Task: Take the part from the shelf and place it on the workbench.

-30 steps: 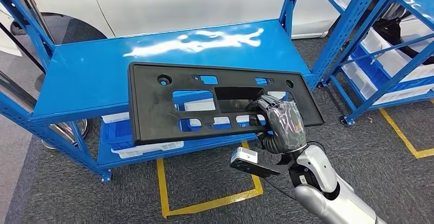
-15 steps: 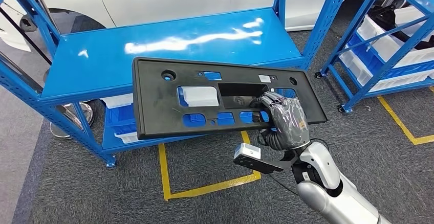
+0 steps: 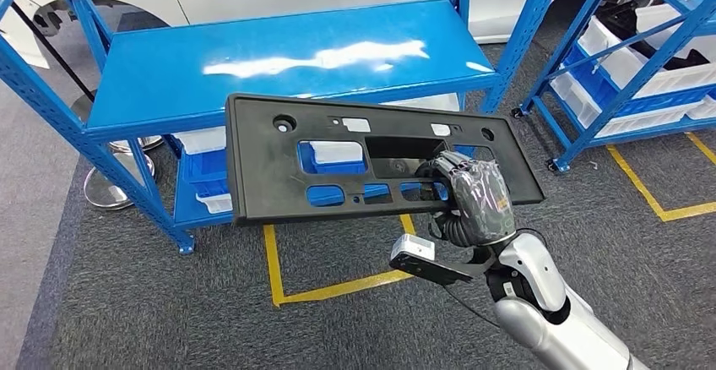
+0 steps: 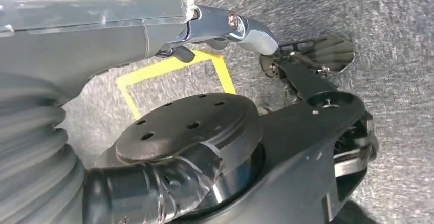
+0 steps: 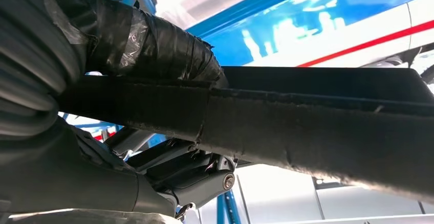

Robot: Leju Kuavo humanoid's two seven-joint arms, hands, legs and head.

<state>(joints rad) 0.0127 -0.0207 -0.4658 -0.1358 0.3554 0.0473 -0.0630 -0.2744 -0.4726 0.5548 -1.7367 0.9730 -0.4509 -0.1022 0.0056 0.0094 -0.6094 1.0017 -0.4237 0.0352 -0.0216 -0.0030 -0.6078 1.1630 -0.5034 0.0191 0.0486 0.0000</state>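
Right hand [image 3: 473, 201] clenched on black panel [image 3: 338, 167] through a cutout near one end, held level, clear of blue shelf [image 3: 253, 66]; left hand state unclear

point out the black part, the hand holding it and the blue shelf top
black part [image 3: 262, 176], head view, solid left area
right hand [image 3: 474, 201], head view, back of the hand
blue shelf top [image 3: 169, 74], head view, bare surface
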